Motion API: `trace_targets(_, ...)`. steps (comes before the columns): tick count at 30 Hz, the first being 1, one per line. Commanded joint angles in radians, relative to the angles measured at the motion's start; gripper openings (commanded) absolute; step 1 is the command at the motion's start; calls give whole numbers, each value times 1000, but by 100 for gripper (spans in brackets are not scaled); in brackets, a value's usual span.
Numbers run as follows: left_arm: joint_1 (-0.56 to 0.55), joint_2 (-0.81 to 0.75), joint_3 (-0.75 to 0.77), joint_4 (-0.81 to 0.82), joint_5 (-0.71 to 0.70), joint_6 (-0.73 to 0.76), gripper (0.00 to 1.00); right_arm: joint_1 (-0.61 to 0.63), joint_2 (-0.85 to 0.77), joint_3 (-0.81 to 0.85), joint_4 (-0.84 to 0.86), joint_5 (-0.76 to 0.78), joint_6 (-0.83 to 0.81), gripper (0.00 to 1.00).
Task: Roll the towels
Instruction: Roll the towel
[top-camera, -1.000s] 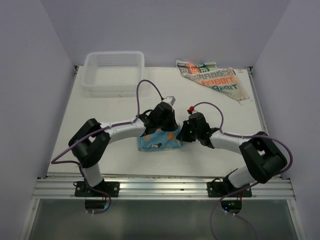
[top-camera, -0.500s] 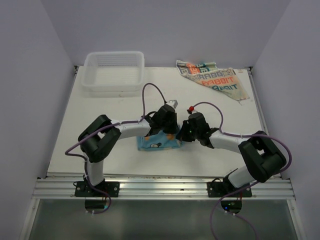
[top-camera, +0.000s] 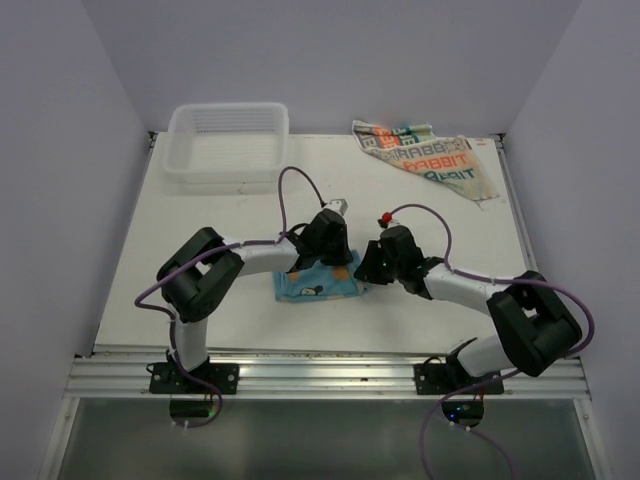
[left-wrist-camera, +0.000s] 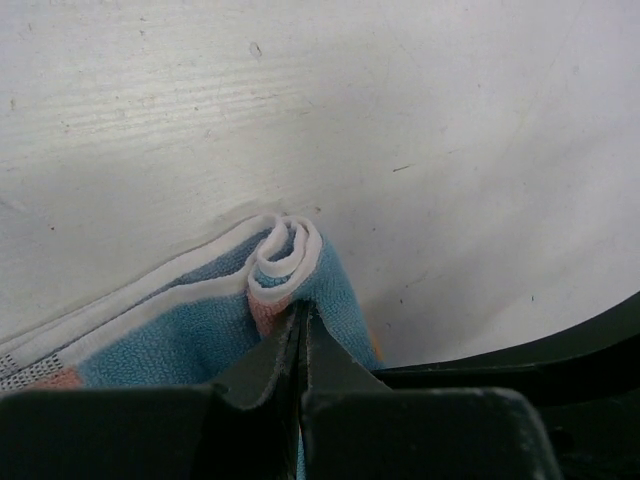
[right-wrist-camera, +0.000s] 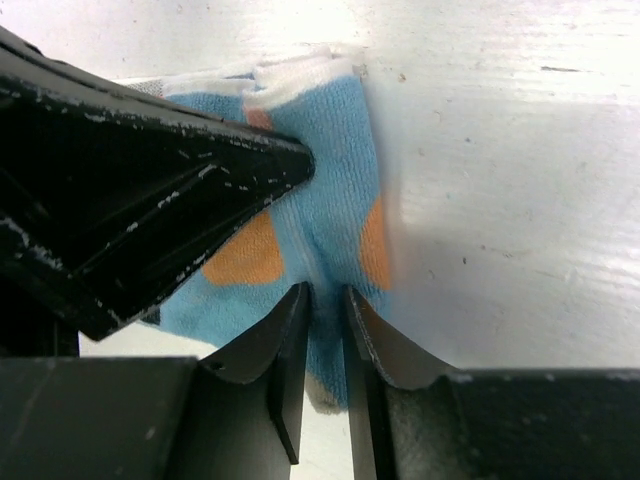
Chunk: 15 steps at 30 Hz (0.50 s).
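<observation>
Blue towel (top-camera: 318, 287) pinched by left jaws.

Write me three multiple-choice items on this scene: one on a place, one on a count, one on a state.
1. Where on the table does the white basket stand?
A. Far left corner
B. Near right corner
C. Between the two arms

2. How many towels lie on the table?
A. One
B. Two
C. Four

3. What is the left gripper doing?
A. Hanging open above bare table
B. Pinching the blue towel beside its rolled end
C. Gripping the basket's rim

Answers:
1 A: the top view shows the basket at the table's far left.
2 B: there is the blue towel near the middle and the cream lettered towel at the far right.
3 B: the left wrist view shows it shut on blue cloth just below the roll.
</observation>
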Motion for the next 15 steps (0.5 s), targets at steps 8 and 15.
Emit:
trace_targets(8,11,47,-24,67,-25,-20,0,11,-110,-19,-145,31,-16,26)
trace_targets(15,11,53,-36,67,-31,-21,0,26,-185,-47,-172,47,2,20)
